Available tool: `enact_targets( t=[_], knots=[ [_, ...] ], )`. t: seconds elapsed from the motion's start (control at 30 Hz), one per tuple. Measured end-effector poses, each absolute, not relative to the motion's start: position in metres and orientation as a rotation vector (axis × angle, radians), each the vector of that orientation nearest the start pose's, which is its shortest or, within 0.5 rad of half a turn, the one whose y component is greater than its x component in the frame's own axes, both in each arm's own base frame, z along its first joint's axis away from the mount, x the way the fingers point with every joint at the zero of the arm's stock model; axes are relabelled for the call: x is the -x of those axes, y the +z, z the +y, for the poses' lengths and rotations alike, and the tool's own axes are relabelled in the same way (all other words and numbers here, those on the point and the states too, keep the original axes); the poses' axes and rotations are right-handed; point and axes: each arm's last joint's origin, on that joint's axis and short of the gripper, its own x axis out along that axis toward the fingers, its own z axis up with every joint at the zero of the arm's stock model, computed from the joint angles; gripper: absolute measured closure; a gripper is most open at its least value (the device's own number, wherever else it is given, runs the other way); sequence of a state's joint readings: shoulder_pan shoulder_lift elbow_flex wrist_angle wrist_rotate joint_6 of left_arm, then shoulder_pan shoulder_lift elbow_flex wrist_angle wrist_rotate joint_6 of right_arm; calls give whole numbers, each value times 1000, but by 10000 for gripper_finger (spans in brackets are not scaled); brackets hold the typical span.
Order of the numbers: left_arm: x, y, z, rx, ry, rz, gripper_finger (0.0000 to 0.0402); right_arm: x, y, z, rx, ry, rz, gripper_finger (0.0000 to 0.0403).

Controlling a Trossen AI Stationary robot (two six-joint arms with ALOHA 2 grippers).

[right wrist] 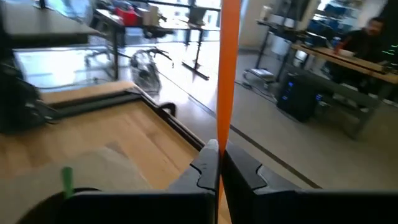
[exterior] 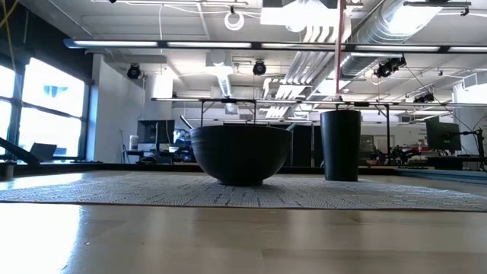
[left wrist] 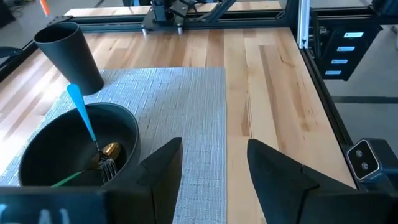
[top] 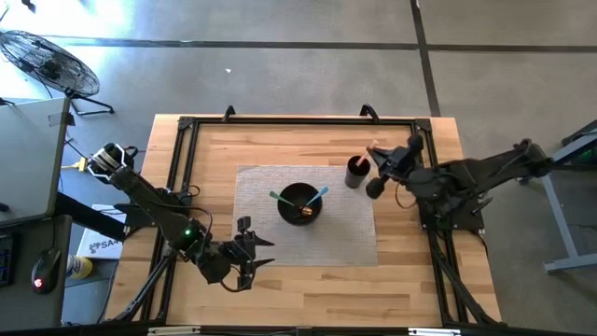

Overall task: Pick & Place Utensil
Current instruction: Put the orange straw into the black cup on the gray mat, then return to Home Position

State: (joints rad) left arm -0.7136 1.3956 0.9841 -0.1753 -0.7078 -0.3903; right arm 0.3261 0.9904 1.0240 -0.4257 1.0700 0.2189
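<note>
A black bowl [top: 299, 204] sits upright at the middle of the grey placemat [top: 261, 238]. In it lean a blue-handled utensil [left wrist: 82, 114] and a green-handled one [top: 278, 197], its gold spoon [left wrist: 109, 151] head lying at the bottom. A tall black cup [top: 356, 173] stands upright at the mat's far right corner. An orange-handled utensil [right wrist: 229, 74] stands upright, pinched in the right gripper [right wrist: 216, 171].

Bowl [top: 299, 203] w/ utensils mid-mat and cup [top: 356, 173] just beside block centre — bare wood [top: 326, 285] round mat [top: 350, 238] passable.
</note>
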Motion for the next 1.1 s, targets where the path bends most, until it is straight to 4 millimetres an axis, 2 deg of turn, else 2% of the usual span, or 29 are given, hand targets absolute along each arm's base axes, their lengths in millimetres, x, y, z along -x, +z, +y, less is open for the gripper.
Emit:
enact_targets(
  t=[0.13,0.4,0.73,0.93,1.1],
  knots=[
    [-237,271,-180,1,80,435,224,-196,344,27,37,-831,250,396],
    [-237,271,-180,1,80,435,224,-201,309,9,-51,-863,290,396],
    [-237,271,-180,10,84,433,224,-202,256,-4,-152,-865,310,357],
    [-232,282,-175,49,119,393,224,-202,255,-8,-166,-857,318,315],
    [-224,291,-167,50,122,395,224,-203,274,-8,-147,-857,311,277]
  ],
)
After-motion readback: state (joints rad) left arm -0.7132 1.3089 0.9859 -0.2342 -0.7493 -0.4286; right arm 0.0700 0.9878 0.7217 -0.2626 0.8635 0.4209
